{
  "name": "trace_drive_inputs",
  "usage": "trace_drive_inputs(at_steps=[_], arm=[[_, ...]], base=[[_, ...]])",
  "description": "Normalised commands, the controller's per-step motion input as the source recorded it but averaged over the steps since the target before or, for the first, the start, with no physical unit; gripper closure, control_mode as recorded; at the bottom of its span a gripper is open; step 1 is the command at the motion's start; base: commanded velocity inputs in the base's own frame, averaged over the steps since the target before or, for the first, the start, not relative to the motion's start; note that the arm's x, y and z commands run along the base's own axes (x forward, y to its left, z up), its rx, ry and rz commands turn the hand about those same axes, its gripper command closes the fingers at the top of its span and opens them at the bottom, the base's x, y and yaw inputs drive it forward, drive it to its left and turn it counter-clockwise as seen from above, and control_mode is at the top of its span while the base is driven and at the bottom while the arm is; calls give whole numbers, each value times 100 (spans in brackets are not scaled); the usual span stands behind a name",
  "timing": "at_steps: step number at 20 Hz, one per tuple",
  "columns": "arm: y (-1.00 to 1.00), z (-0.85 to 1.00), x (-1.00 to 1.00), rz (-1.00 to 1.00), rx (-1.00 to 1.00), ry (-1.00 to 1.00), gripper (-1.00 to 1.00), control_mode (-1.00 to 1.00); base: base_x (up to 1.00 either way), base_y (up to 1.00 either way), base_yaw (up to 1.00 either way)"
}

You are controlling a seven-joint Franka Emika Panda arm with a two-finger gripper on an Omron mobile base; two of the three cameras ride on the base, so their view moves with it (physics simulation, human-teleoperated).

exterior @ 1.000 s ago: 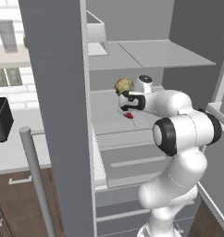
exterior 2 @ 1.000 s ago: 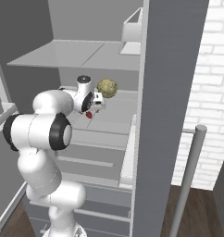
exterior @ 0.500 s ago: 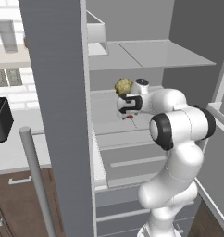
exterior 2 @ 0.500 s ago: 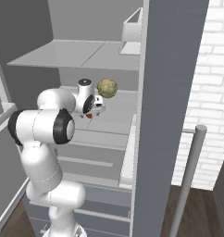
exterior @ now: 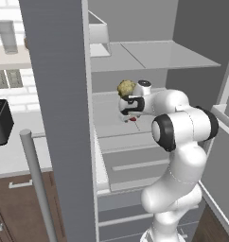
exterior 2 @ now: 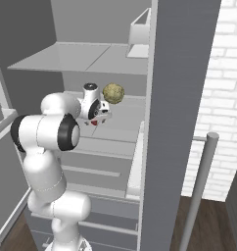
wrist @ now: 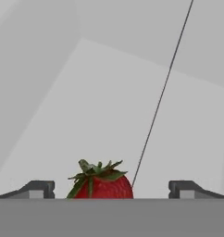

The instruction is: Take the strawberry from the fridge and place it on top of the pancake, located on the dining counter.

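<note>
The fridge [exterior: 57, 94] stands open with pale grey shelves. On its middle shelf lies the strawberry [wrist: 102, 185], small and red with green leaves, seen as a red speck in the left base view [exterior: 132, 119] and the right base view [exterior 2: 94, 122]. My gripper [wrist: 111, 190] is open, reached into the fridge with the strawberry low between its fingertips [wrist: 40, 189], one on each side and both apart from it. From the base the gripper [exterior: 128, 111] [exterior 2: 98, 116] sits just above the berry. The pancake and the dining counter are out of view.
A lumpy yellowish-green ball [exterior: 126, 87] [exterior 2: 113, 93] rests just behind the hand on the same shelf. Pale bins are fixed to the insides of the doors, beside the upper shelf. Open doors flank the arm, with long bar handles [exterior: 36, 179] [exterior 2: 199, 186]. A black appliance [exterior: 0, 120] sits on the far counter.
The hand has pushed a little deeper and lower into the shelf, closing in over the strawberry. The elbow has swung forward with it. Berry and ball have not moved.
</note>
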Motion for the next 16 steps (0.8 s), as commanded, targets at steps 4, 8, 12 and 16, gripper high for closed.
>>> trace_drive_inputs(at_steps=[4, 8, 12, 16], arm=[[3, -11, 3, 2, 0, 0, 100, -100], [1, -16, -2, 2, 0, 0, 100, -100], [0, -3, -31, 0, 0, -3, 100, -100], [-4, 16, -60, -17, 0, -9, 100, -100]], base=[[0, 0, 0], [0, 0, 0], [0, 0, 0], [0, 0, 0]])
